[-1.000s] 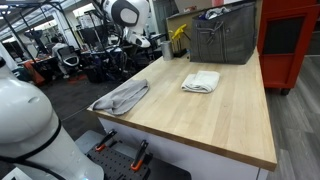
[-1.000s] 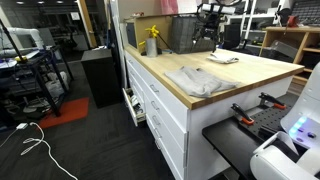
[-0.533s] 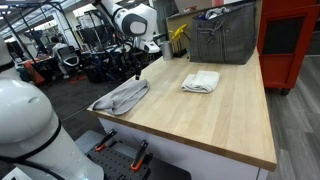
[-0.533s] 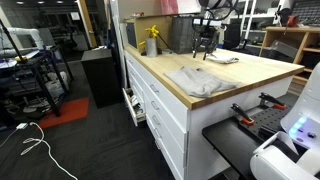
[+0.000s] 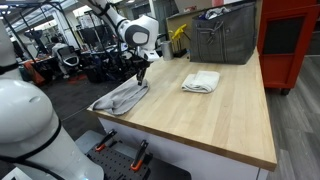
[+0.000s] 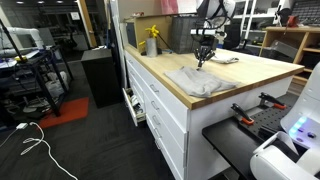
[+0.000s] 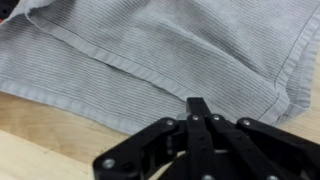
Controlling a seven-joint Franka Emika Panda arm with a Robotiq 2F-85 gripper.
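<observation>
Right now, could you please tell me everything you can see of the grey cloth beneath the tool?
The grey cloth is a soft-looking, finely ribbed fabric with a stitched hem along its border. It lies loosely rumpled, with shallow folds, on the wooden table, reaching close to the table's edge. The tool hangs over its far end with jaws together; whether it touches the fabric cannot be told. The folded white towel lies apart from it.
</observation>
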